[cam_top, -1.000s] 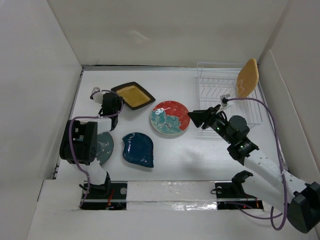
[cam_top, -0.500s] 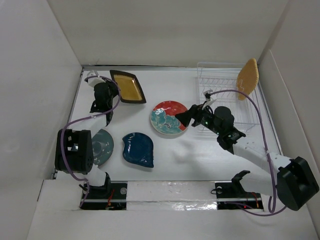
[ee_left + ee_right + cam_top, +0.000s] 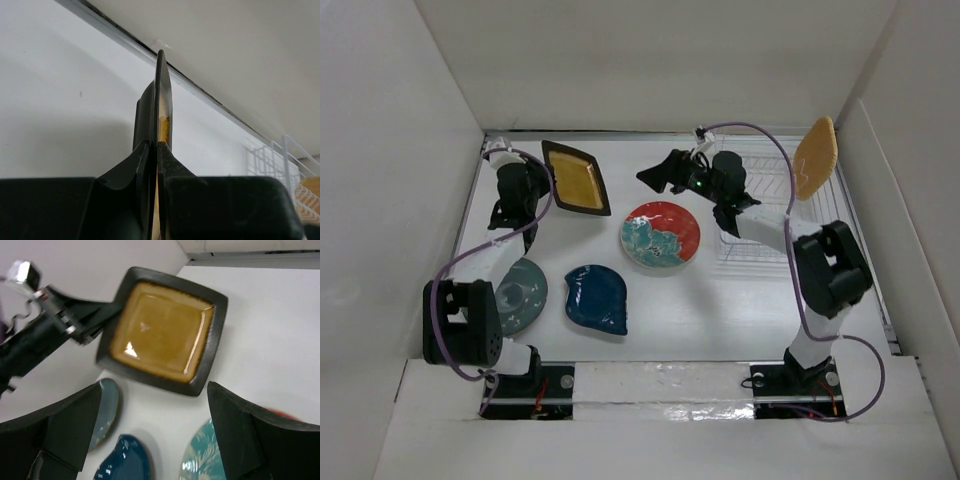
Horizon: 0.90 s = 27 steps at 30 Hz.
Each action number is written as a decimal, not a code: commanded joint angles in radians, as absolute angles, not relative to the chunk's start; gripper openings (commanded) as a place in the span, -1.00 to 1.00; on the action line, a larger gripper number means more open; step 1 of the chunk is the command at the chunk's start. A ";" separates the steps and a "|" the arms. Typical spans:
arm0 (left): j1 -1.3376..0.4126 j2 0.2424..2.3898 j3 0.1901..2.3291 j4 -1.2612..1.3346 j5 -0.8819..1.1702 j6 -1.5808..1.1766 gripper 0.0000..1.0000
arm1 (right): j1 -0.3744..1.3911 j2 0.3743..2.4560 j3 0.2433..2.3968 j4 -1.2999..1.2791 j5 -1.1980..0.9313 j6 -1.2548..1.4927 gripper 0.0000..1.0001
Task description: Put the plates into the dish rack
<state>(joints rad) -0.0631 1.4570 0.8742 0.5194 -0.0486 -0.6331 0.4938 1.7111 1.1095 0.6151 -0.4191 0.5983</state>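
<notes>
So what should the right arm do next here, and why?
Probably ease the open right gripper forward onto the free edge of the square plate. The left gripper holds that plate up on edge, facing it, seemingly for a handover.

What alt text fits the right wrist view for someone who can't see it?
The left gripper pinches one edge of the square yellow plate, its face toward the camera. The open right gripper frames the bottom corners, with the teal-grey plate, blue plate and flowered plate partly visible between its fingers.
</notes>
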 commanded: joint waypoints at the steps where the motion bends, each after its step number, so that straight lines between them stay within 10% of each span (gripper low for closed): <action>1: -0.058 1.292 0.979 0.648 0.038 -0.683 -1.00 | 0.442 1.844 1.235 0.768 -0.598 0.731 0.86; 27: -0.058 1.094 0.942 0.620 0.393 -0.841 -1.00 | 0.482 2.092 1.447 0.768 -0.725 0.778 0.99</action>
